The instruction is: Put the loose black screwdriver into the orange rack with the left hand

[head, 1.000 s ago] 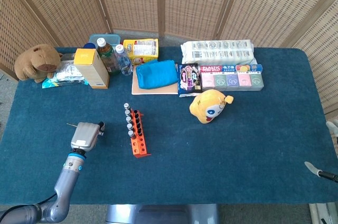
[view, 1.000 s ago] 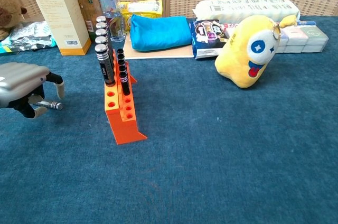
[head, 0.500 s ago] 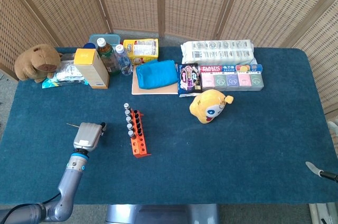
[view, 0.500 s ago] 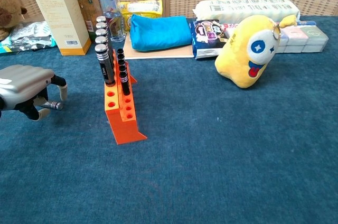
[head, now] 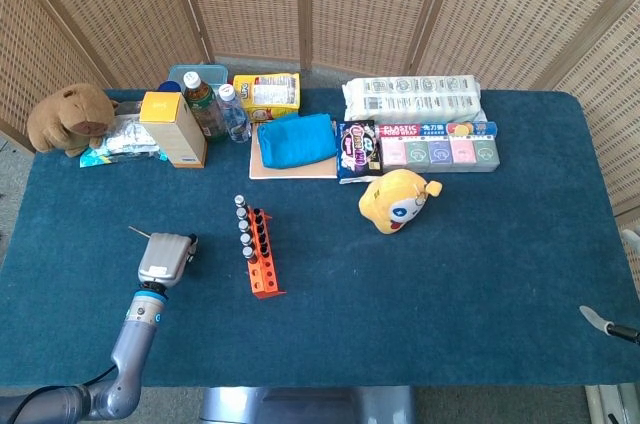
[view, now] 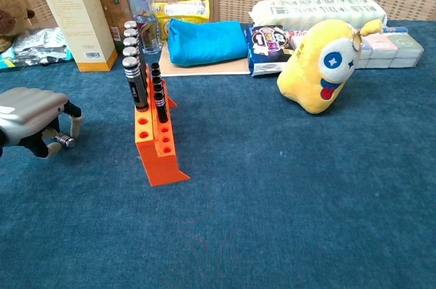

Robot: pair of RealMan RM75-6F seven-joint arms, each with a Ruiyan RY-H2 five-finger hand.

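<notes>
Left hand (view: 30, 120) sits low near the front left of the table (head: 480, 274), fingers curled around the loose black screwdriver (view: 63, 140); the knurled metal end cap pokes out beside the fingertips in the chest view, and from above a thin shaft tip sticks out the far side of the hand, pointing toward the table's left edge. So the tool is grasped, lying roughly flat, just above or on the cloth; hard to say which. It looks a light, rigid little thing, slim, with a smooth handle that could twist or slide in a loose grip, so a firm hold around the handle's middle seems the safe bet, leaving the shaft free to go tip-down. The orange rack (view: 158, 144) stands to the right of the hand, toward the middle of the table, with a row of silver-capped screwdrivers (view: 134, 78) already upright along its left side and open holes at the near end. Those standing handles are the obstacle: coming in from the left, the hand could knock them, so the near empty holes look friendlier. Well clear beyond: a yellow plush toy (head: 398, 200), a blue pouch (head: 296, 139) and bottles (head: 215, 104) toward the back edge. The right hand (head: 605, 323) barely shows at the table's right front corner; whether it is open or clenched cannot be told.
</notes>
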